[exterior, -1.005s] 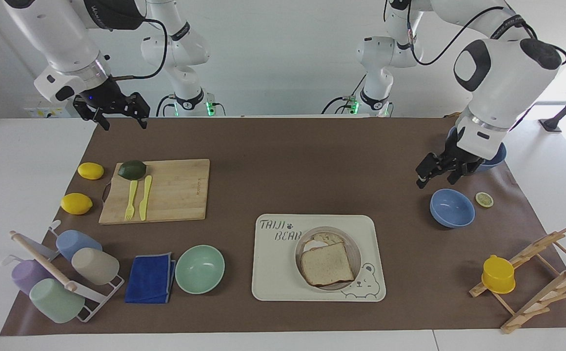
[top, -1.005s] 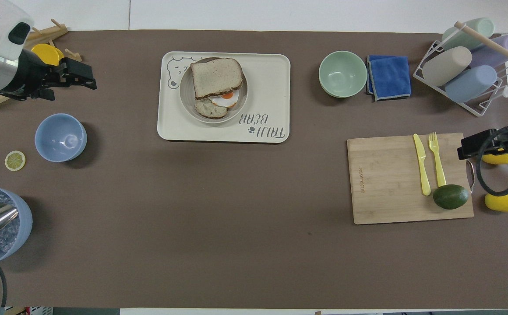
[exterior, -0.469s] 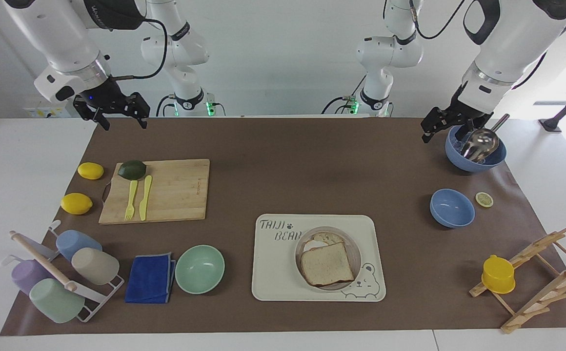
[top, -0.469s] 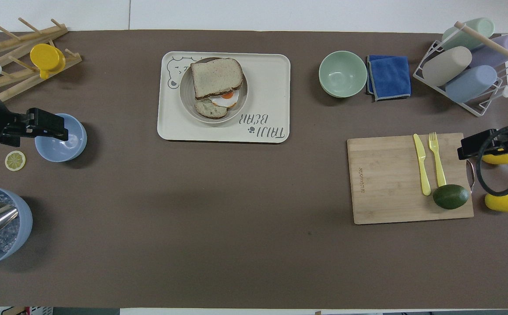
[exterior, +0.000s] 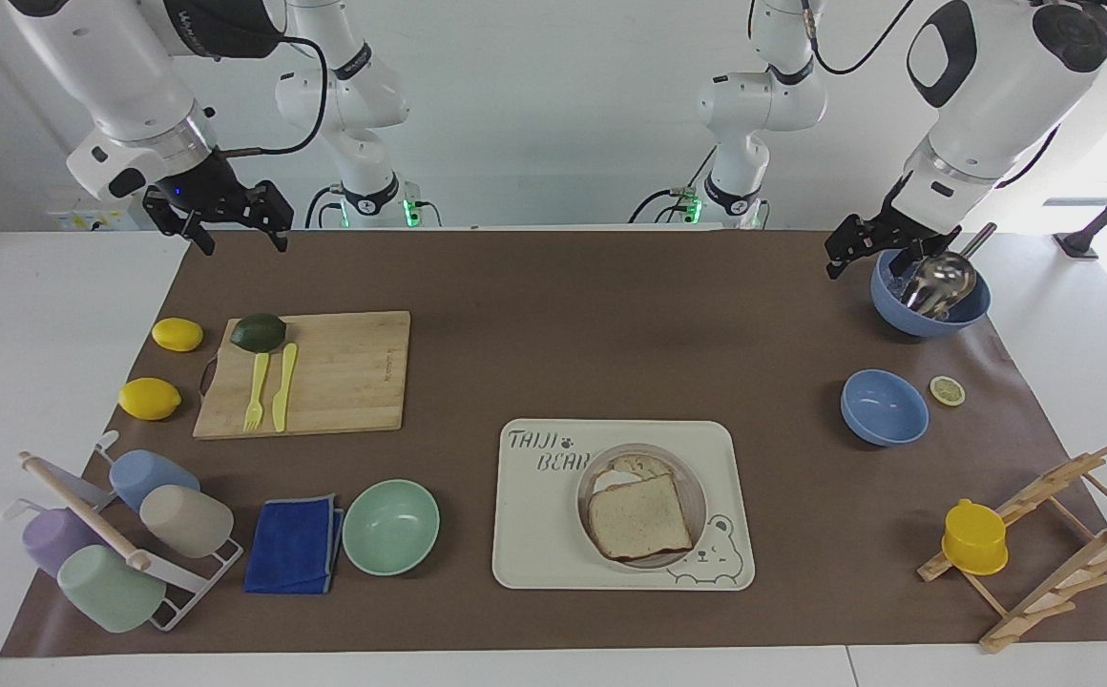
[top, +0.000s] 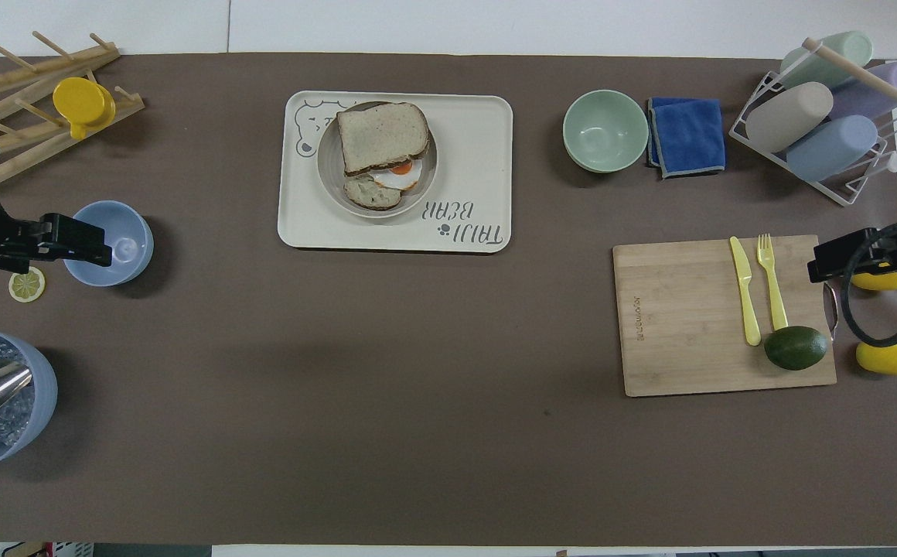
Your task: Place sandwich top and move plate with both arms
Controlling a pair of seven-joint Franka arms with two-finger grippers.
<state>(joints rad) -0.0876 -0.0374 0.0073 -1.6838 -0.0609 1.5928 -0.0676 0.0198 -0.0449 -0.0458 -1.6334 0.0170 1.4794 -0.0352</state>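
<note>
Sandwich top over egg, seemingly

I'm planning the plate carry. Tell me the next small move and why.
Probably bring the left gripper toward the plate. The sandwich top already lies on the egg slice on the plate, inside the tray, and both grippers hang away from it: the left beside the small blue bowl, the right gripper waiting near the cutting board.

One high camera faces the robots across the table; the other looks steeply down, sharing the whole tabletop.
</note>
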